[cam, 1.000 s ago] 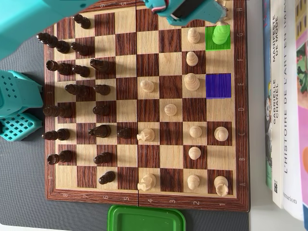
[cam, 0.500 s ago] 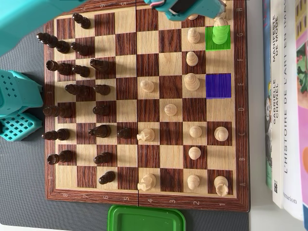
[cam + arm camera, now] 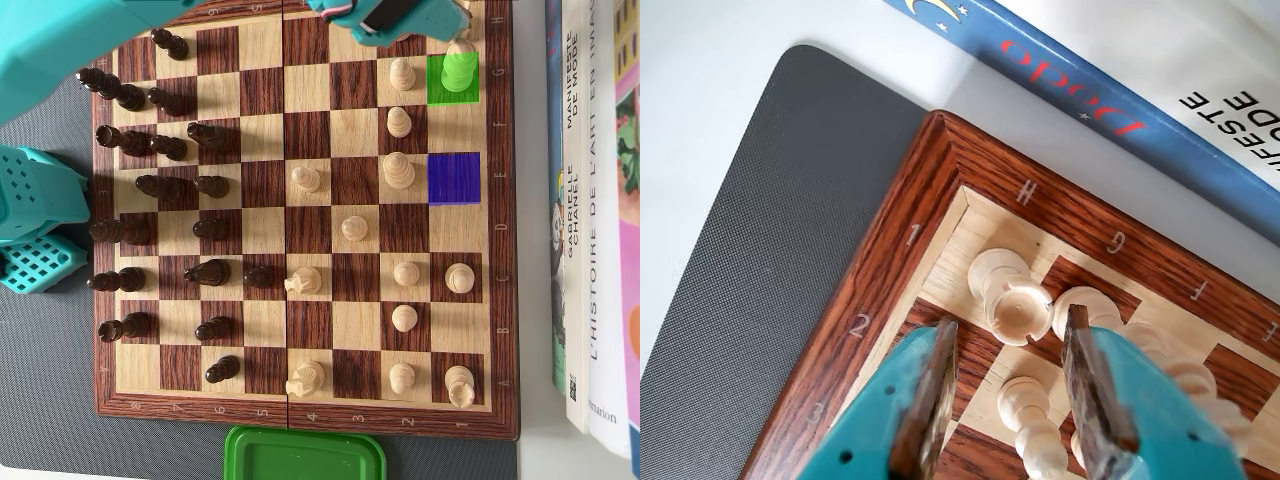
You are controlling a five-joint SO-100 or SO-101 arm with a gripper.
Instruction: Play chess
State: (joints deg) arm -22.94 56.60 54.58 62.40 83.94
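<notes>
In the wrist view my teal gripper (image 3: 1007, 325) is open over the H1 corner of the wooden chessboard (image 3: 895, 260). A light pawn (image 3: 1025, 400) shows in the gap between the dark finger pads (image 3: 935, 390), untouched. Just beyond the fingertips stands a light rook (image 3: 1012, 300), with another light piece (image 3: 1092, 303) to its right. In the overhead view the gripper (image 3: 440, 20) covers the board's top right corner. A green-marked square (image 3: 440, 92) holds a light piece (image 3: 460, 68). A blue-marked square (image 3: 454, 178) two squares below it is bare.
Dark pieces (image 3: 130, 97) fill the left half of the board, light pieces (image 3: 355, 228) the right half. Books (image 3: 590, 200) lie along the right side. A green lid (image 3: 305, 455) sits at the bottom edge, and teal arm parts (image 3: 35, 215) stand at the left.
The gripper has shifted slightly near the top edge of the overhead view. No chess piece has moved.
</notes>
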